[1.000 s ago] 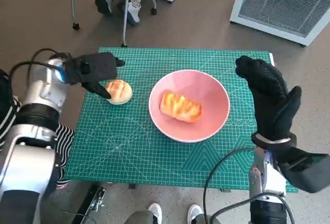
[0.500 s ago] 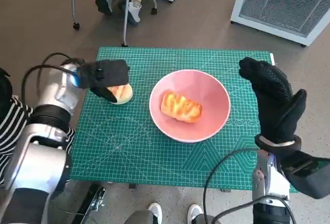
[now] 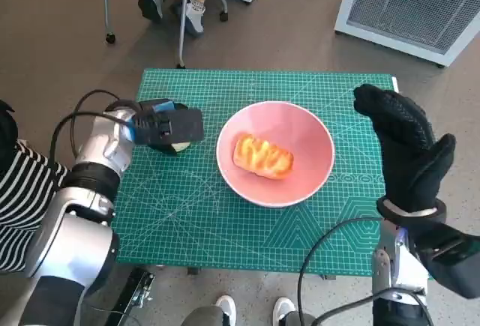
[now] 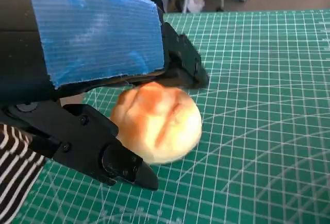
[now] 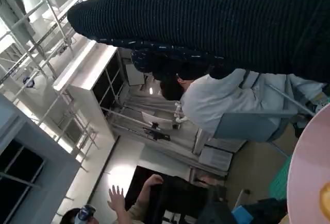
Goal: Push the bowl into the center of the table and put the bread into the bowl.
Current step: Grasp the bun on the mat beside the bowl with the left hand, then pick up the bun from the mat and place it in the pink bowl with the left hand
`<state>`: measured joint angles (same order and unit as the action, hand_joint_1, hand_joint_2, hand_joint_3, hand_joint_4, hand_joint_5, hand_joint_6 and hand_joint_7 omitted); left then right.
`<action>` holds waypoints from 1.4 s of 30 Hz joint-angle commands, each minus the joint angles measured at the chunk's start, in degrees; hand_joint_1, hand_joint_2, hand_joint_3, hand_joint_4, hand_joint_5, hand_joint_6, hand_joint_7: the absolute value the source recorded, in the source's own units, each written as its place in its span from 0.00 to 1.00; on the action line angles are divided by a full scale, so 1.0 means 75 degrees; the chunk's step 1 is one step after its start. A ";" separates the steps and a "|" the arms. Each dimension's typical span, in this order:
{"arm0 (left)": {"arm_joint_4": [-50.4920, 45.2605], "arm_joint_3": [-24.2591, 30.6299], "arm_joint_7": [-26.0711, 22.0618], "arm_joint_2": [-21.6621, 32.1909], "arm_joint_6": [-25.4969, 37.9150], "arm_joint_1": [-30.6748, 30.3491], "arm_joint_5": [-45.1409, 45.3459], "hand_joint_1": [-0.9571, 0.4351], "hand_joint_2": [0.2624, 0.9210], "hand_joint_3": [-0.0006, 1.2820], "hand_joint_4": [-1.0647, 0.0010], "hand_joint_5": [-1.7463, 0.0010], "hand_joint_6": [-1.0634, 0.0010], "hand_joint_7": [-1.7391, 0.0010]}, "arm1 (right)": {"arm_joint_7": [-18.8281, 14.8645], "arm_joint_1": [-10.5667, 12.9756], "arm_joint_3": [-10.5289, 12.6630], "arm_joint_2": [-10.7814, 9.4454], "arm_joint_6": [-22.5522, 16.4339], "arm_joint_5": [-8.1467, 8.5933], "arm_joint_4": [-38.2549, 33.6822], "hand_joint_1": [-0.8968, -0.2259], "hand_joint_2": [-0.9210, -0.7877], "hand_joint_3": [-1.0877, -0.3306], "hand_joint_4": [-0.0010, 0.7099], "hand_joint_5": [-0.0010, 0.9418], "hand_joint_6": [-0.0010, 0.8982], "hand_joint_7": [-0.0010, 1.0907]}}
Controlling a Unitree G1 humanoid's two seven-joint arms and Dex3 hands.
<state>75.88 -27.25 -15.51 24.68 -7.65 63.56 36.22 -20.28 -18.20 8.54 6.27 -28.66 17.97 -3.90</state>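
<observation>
Bun (image 4: 157, 122) under left hand (image 3: 169, 125)

Brown floor (image 3: 60, 11); white louvred cabinet (image 3: 420, 4); chair legs (image 3: 180, 19).

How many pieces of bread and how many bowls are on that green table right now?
Bread: 2, an oblong loaf lying in the bowl and a round bun on the mat between the left hand fingers.
Bowls: 1, the pink bowl.
Total: 3.
</observation>
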 commanded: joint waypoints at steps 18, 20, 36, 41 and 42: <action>0.0107 -0.0147 0.0390 0.0091 -0.0166 -0.0127 0.0088 0.69 0.99 0.02 0.26 0.35 0.39 0.39 | -0.0026 0.0059 -0.0028 -0.0013 -0.0007 0.0012 -0.0205 0.28 0.00 0.48 0.25 0.00 0.09 0.38; 0.0095 -0.0109 0.0399 0.0125 -0.0192 -0.0096 0.0053 0.69 0.99 0.02 0.26 0.35 0.39 0.39 | -0.0023 0.0047 -0.0033 -0.0021 -0.0016 0.0009 -0.0226 0.28 0.00 0.49 0.25 0.00 0.09 0.38; -0.0494 0.0685 0.0248 0.0427 -0.0857 0.0403 -0.0643 0.69 0.99 0.01 0.23 0.40 0.37 0.37 | -0.0038 0.0042 -0.0049 -0.0025 -0.0029 0.0043 -0.0243 0.28 0.00 0.48 0.26 0.00 0.09 0.38; -0.1048 0.1107 0.0171 0.0581 -0.1346 0.0384 -0.1050 0.69 0.99 0.00 0.23 0.41 0.37 0.36 | -0.0040 0.0052 -0.0056 -0.0033 -0.0043 0.0048 -0.0245 0.28 0.00 0.48 0.26 0.00 0.09 0.38; -0.1127 0.1159 0.0159 0.0600 -0.1399 0.0375 -0.1102 0.69 0.99 0.00 0.23 0.41 0.37 0.36 | -0.0043 0.0043 -0.0054 -0.0033 -0.0046 0.0052 -0.0260 0.28 0.00 0.48 0.26 0.00 0.09 0.38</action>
<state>70.22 -20.35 -13.62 27.99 -16.10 64.68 29.98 -20.30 -18.43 8.25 6.24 -29.31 17.98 -4.87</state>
